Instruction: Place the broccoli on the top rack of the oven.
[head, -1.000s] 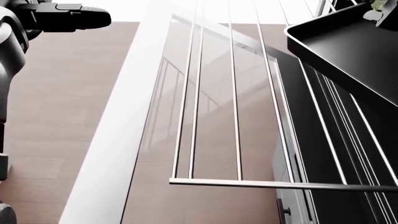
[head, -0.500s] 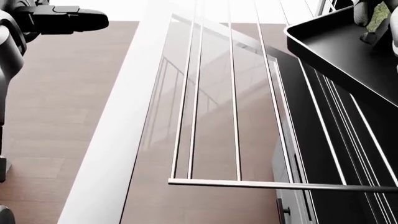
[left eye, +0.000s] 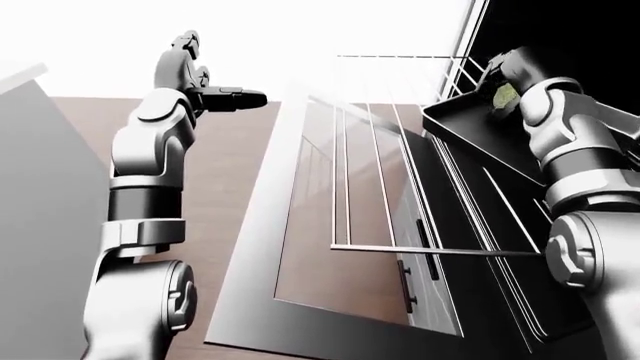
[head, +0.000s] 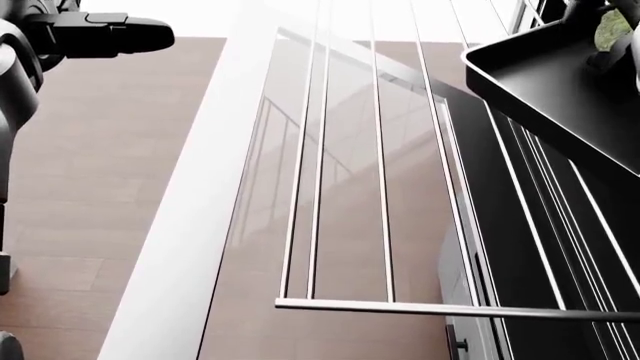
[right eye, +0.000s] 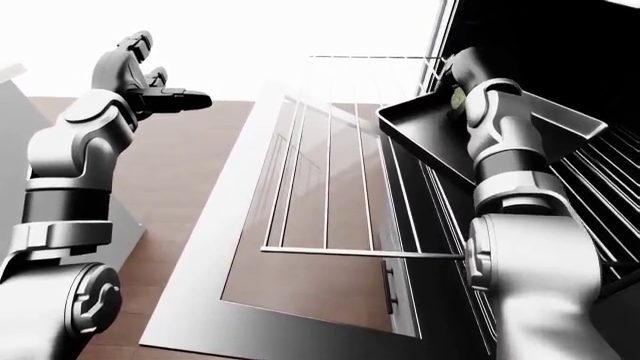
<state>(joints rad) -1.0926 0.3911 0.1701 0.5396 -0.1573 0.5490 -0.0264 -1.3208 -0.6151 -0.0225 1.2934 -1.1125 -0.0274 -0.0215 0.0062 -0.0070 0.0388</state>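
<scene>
The green broccoli (left eye: 505, 94) is held in my right hand (left eye: 498, 81), whose fingers close round it. The hand hovers at the upper edge of a black tray (left eye: 470, 131), by the dark oven opening at the top right of the left-eye view. The tray sits on the pulled-out wire rack (left eye: 375, 187), which reaches out over the open glass oven door (left eye: 300, 270). In the head view only a bit of broccoli (head: 612, 28) shows, at the top right corner. My left hand (left eye: 228, 98) is raised far to the left of the door, fingers stretched out, empty.
More wire racks (right eye: 610, 172) lie inside the dark oven cavity on the right. A grey cabinet side (left eye: 30, 225) stands at the left edge. Brown wooden floor (head: 90, 195) shows left of the door and through its glass.
My right hand with the broccoli is still in the head view's top right corner, over the tray. The whole picture has shifted slightly, so the camera moved. The left hand has hardly moved.
</scene>
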